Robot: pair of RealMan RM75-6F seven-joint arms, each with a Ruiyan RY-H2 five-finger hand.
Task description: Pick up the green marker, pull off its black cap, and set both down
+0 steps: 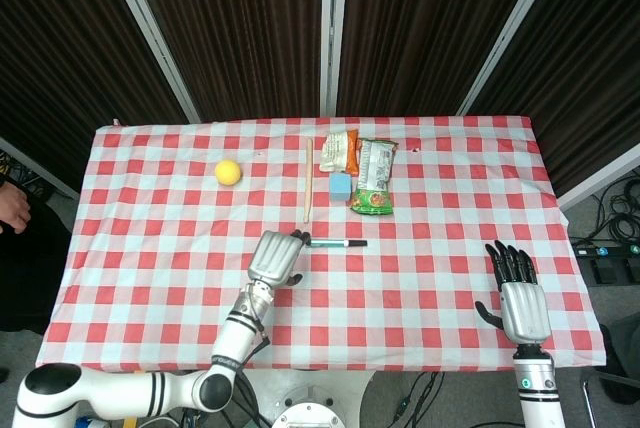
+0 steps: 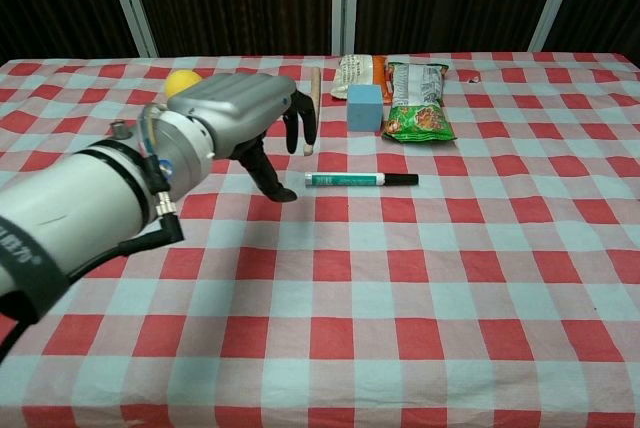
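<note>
Marker (image 2: 348, 180) lies flat on the checked cloth of the counter (image 1: 430, 278), near its middle, with the green barrel toward the robot's left and the black cap (image 2: 403, 180) toward its right. The left hand (image 2: 235, 108) hangs over the cloth just beside the barrel end, holding nothing. Its fingers (image 2: 305, 118) are curved downward and apart, and the thumb hangs above the cloth close to the tip of the barrel; from the chest view there is a small gap between thumb and marker. In the head view the left hand (image 1: 275, 256) sits just left of the marker (image 1: 336, 243), its fingertips near the barrel end, and whether they touch it cannot be told.

The right hand (image 1: 522, 298) is well apart at the near right edge of the counter, fingers spread and straight, holding nothing.

Behind the marker stand a blue block (image 2: 364, 107), a green snack bag (image 2: 416, 98) and an orange packet (image 2: 356, 73). A wooden stick (image 2: 313, 88) lies beside the block, partly hidden by the left hand, and a yellow ball (image 1: 228, 171) rests farther left.
</note>
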